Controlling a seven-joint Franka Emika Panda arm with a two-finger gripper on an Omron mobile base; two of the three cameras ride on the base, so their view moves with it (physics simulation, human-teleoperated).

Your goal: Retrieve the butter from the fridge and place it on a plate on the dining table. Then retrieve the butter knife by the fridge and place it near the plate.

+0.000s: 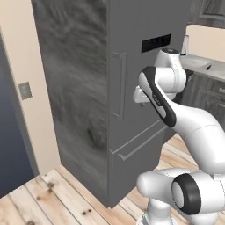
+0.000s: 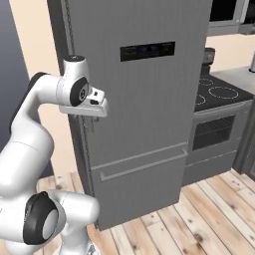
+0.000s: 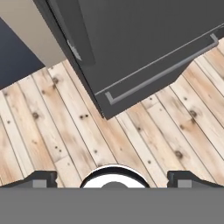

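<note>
The fridge (image 1: pixel 132 26) stands shut, a tall grey brushed-metal box with a dark display strip (image 2: pixel 147 50) and a bottom drawer (image 2: pixel 142 184). My gripper (image 1: pixel 139 99) hangs beside the long vertical handle (image 1: pixel 119 85), just off the door front, and points down at the floor. Seen from the right, the gripper (image 2: pixel 90 113) sits at the door's left edge. In the hand view the gripper (image 3: pixel 113 179) is open, its fingertips (image 3: pixel 41 178) far apart with nothing between them. A small dark butter knife (image 1: pixel 208 67) lies on the counter to the fridge's right. The butter is hidden. Plate and dining table are out of view.
A stove (image 2: pixel 219 94) with an oven door stands right of the fridge, a grey control panel at its back. A beige wall (image 1: pixel 26 110) with a switch plate is left of the fridge. Wooden floor (image 2: pixel 199 219) lies open in front.
</note>
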